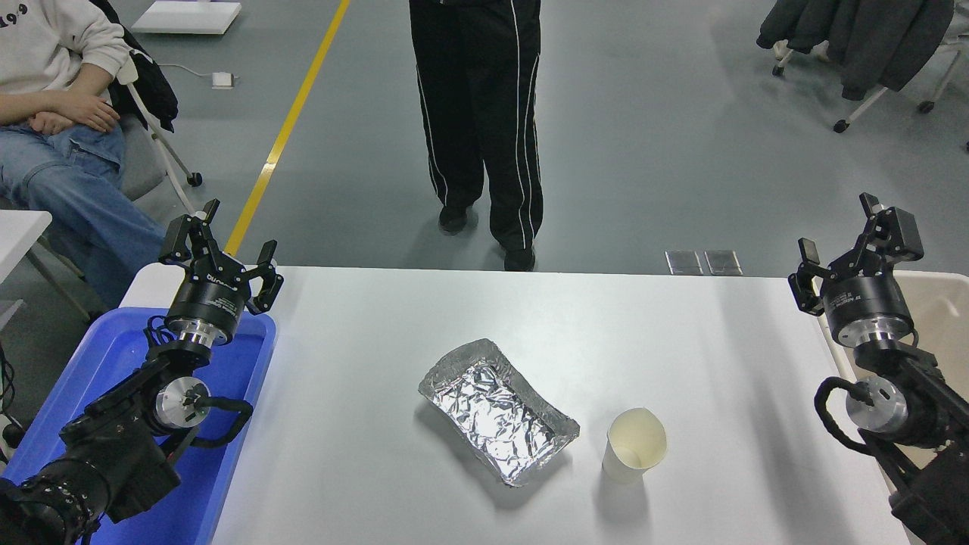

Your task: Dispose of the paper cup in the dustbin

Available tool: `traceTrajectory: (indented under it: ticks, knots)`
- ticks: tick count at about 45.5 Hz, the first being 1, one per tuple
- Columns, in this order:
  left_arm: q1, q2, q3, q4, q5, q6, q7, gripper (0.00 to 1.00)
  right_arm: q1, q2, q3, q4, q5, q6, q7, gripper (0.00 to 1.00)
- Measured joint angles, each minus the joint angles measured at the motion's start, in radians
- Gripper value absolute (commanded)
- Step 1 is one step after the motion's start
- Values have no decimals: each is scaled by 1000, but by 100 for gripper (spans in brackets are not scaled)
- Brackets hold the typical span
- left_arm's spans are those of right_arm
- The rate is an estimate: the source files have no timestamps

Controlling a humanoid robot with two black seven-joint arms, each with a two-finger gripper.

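White paper cup (635,454): stands upright on the bench (378,469), mouth up and slightly squashed, cream inside showing; nothing grips it, and it sits just right of the foil tray, apart from it.
Beige dustbin (942,318): at the bench's right edge, only its rim and part of the inside visible behind the right arm; well apart from the cup, so the cup needs a carry to the right.
Foil tray (496,420): crinkled silver, lying at an angle mid-bench; likely a distractor, and close enough to the cup that a reach from the left side would be crowded.
Right tool (855,246): released, fingers spread, holding nothing; raised near the far right edge, over the dustbin's near rim, well away from the cup.
Left tool (219,253): also spread and empty, parked above the blue plastic tray (113,356) at the lower left.
Step in hand: by my judgement the grasp is not yet begun; the right arm is the natural one, being on the dustbin's side.
Next move calls for: coming down on the cup from its right, clear of the foil.
Risk: thin paper wall may buckle or tip under a hard pinch.
Person (481,121): standing beyond the far edge, only dark trousers seen; another sits at the upper left.
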Motion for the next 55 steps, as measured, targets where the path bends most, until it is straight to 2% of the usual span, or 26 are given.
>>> traceTrajectory:
  ticks: [32,46,55]
  knots:
    - [0,0,0,0,0,0,0,100,3,-25,-15,5,-5,-1,0,99]
    - [0,0,0,0,0,0,0,100,45,-171,-201,9,-15,-11,-5,99]
    - [0,0,0,0,0,0,0,100,140,-321,-460,43,-23,-14,-6,99]
